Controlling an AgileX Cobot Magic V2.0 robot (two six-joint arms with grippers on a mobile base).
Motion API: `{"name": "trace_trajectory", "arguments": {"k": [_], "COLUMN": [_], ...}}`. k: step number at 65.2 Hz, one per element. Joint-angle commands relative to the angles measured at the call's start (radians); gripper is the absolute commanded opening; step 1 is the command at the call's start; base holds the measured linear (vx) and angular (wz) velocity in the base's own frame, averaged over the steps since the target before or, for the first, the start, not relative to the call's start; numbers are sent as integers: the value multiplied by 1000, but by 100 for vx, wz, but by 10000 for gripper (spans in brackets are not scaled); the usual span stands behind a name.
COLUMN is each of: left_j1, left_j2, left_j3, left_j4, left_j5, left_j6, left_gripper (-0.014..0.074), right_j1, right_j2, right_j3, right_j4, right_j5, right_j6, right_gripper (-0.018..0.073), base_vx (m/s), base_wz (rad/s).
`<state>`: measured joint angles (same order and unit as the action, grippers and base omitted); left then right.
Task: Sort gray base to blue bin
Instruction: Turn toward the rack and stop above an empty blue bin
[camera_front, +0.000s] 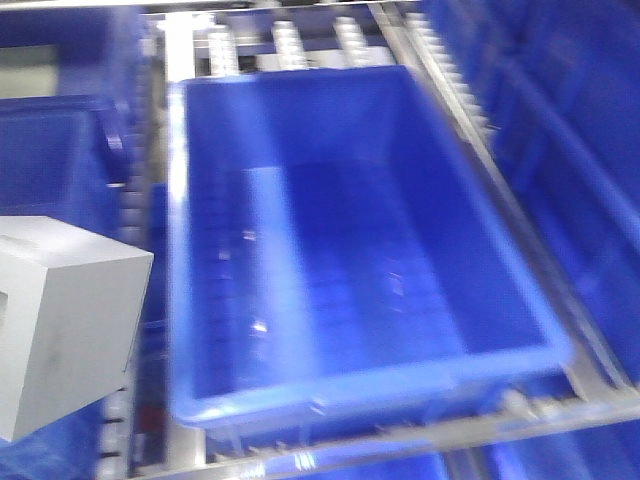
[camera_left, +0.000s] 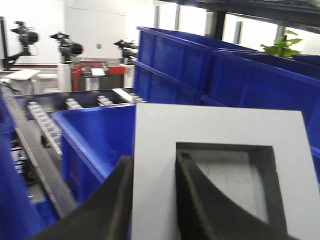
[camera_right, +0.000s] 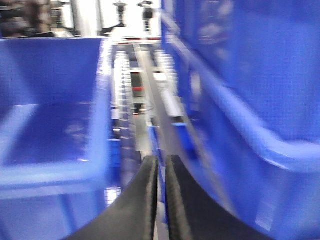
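Note:
The gray base (camera_left: 220, 130) is a light gray block with a dark-edged square recess, and it fills the lower right of the left wrist view. My left gripper (camera_left: 154, 165) is shut on the block's wall, one finger outside it and the other inside the recess. From the front, the gray base (camera_front: 60, 320) hangs at the left edge, outside the left wall of the blue bin (camera_front: 185, 250). That bin sits on a roller rack with nothing showing inside it. My right gripper (camera_right: 161, 162) is shut with nothing held, over the gap to the right of the blue bin (camera_right: 100, 170).
Metal roller rails (camera_front: 290, 40) run under and behind the bin. More blue totes (camera_front: 560, 130) stand at the right and another (camera_front: 50, 150) at the left. A stack of blue totes (camera_left: 240, 75) rises behind the block. A metal frame rail (camera_front: 520, 210) borders the bin's right side.

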<state>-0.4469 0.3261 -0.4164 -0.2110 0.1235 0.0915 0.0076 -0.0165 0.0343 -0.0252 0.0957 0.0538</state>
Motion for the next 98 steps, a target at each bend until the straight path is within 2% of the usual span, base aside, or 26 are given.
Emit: {"name": "trace_trajectory", "arguments": {"k": [1, 31, 98], "left_j1": [-6, -6, -6], "left_j2": [8, 8, 8], "left_j3": [-29, -29, -29], "left_j4": [-16, -16, -16], "left_j5": [-106, -106, -106], "left_j6": [-6, -6, -6], "left_gripper": [-5, -5, -5], "right_j1": [-4, -4, -4], "right_j2": [-9, -9, -9], "right_j3": [-4, -4, -4], "right_j4": [-6, -6, -6], "right_j5": [-79, -79, -79], "right_j6": [-7, -7, -7], "right_gripper": [-4, -4, -4], "base_vx": [13, 8, 0], "base_wz": [51, 30, 1]}}
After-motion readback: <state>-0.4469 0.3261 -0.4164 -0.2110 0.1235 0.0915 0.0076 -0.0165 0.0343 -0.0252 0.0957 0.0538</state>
